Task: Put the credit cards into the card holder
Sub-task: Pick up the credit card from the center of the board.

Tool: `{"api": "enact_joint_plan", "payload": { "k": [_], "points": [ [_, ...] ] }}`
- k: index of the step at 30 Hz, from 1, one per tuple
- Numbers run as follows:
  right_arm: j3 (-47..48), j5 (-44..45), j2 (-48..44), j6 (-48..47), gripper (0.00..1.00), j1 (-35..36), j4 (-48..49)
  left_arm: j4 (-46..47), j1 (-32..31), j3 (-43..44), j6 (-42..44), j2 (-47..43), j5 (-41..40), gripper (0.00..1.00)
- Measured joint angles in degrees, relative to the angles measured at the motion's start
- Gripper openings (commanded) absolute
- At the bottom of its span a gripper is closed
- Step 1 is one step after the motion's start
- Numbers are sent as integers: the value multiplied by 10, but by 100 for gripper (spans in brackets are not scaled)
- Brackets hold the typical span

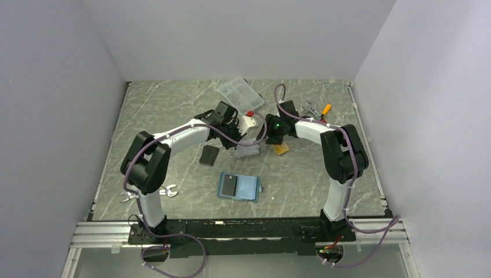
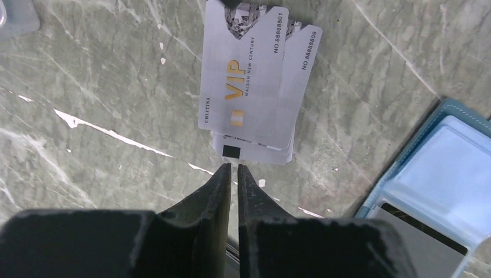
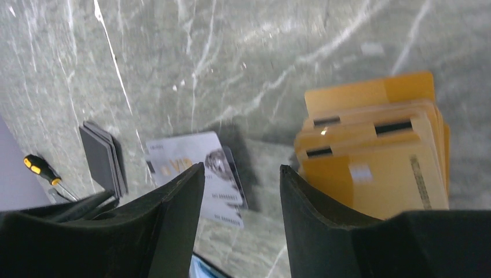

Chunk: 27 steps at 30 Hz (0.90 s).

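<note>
A stack of silver-grey VIP credit cards (image 2: 255, 81) lies on the marble table, also seen in the top view (image 1: 248, 152) and the right wrist view (image 3: 226, 185). My left gripper (image 2: 233, 168) is shut and empty, its tips just short of the stack's near edge. A stack of orange-gold credit cards (image 3: 376, 145) lies to the right (image 1: 281, 148). My right gripper (image 3: 242, 171) is open and empty, above the bare table between the two stacks. The teal card holder (image 1: 249, 188) lies open nearer the bases, with a dark card (image 1: 229, 185) on its left half; it also shows in the left wrist view (image 2: 446, 168).
A stack of black cards (image 1: 209, 154) lies left of the silver cards. A clear compartment box (image 1: 240, 92) and small tools (image 1: 315, 110) are at the back. Wrenches (image 1: 130, 196) lie front left. A yellow-handled screwdriver (image 3: 43, 171) shows at the left.
</note>
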Motion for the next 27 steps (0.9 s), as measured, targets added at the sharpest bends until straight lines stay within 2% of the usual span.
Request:
{"api": "enact_joint_plan", "payload": {
  "k": [5,12,27],
  "points": [
    [35,-23,47,2,52,-2,27,37,-25,-28,38,0,-28,14],
    [46,-41,64,5,50,-4,52,60,-65,-43,78,3,-63,11],
    [-4,-85,64,35,38,-10,135,91,-65,-43,117,35,-112,8]
  ]
}}
